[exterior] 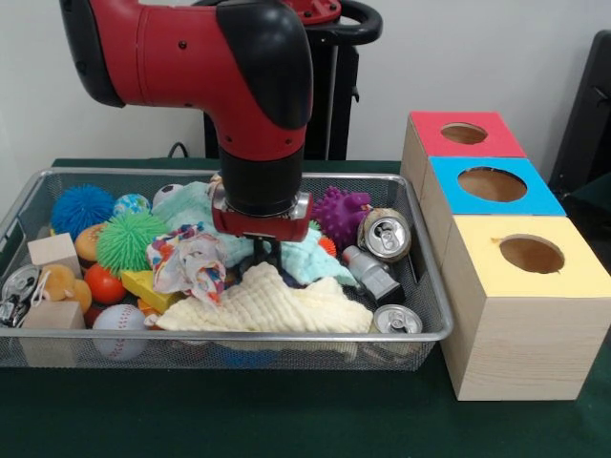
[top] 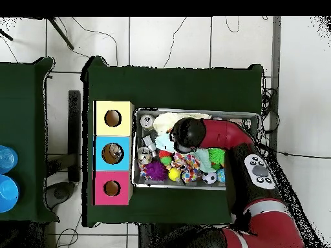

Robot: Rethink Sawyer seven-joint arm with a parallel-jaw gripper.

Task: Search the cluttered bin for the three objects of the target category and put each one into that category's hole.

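The silver wire-mesh bin [exterior: 425, 336] is full of toys, cloths and cans; it also shows in the overhead view [top: 248, 117]. My gripper [exterior: 270, 251] reaches down at the bin's middle, between a patterned cloth [exterior: 189, 264] and a teal cloth [exterior: 310, 260], just above a cream cloth [exterior: 272, 307]. Its tips are hidden among the cloths. In the overhead view the arm's wrist [top: 187, 134] covers it. No bottle with a blue-and-white label shows. A small grey bottle-shaped thing [exterior: 370, 275] lies at the bin's right end. The blue-top box's hole [exterior: 492, 184] [top: 113, 153] is right of the bin.
Red-top [exterior: 465, 134] and yellow-top [exterior: 531, 254] boxes flank the blue one. Silver cans [exterior: 384, 234] [exterior: 396, 320] lie at the bin's right end, a crushed one [exterior: 17, 284] at the left. Spiky balls, a baseball [exterior: 119, 320] and wooden blocks [exterior: 53, 252] fill the left.
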